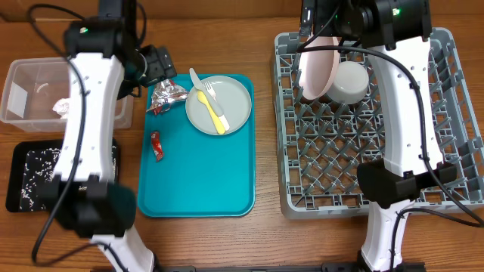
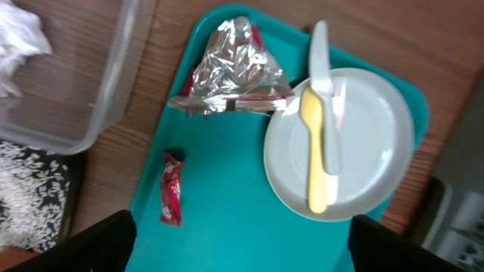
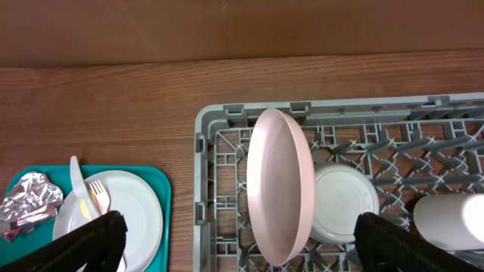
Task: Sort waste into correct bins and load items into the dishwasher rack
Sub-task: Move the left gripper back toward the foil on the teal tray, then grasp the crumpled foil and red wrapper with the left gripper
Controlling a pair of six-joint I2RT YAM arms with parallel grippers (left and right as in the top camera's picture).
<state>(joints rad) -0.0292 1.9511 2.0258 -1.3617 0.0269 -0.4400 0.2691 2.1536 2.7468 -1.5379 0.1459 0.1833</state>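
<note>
Brown wood makes up the desk. From above, a teal tray lies on it. The tray holds a crumpled silver foil ball, a small red packet and a grey-green plate with a yellow spoon. The left tool hangs near the foil, so I think the foil is the next thing to grab. A clear tub and a black tray sit off to the left. The big grey rack is on the right. The right tool is above a pale pink plate that stands in the rack.

From the left wrist, the left tool is wide open and holds nothing. The foil ball lies in a far corner of the tray and touches the plate's rim. It looks like a lumpy triangle. Its long side runs left to right and its tip points to the top of the picture. To do this well, the tool should come down right over the foil and pinch it the short way. It should go gently, so the plate does not get bumped.

From the right wrist, the right tool is wide open too and grips nothing. The pink plate stands on its edge in the rack.
</note>
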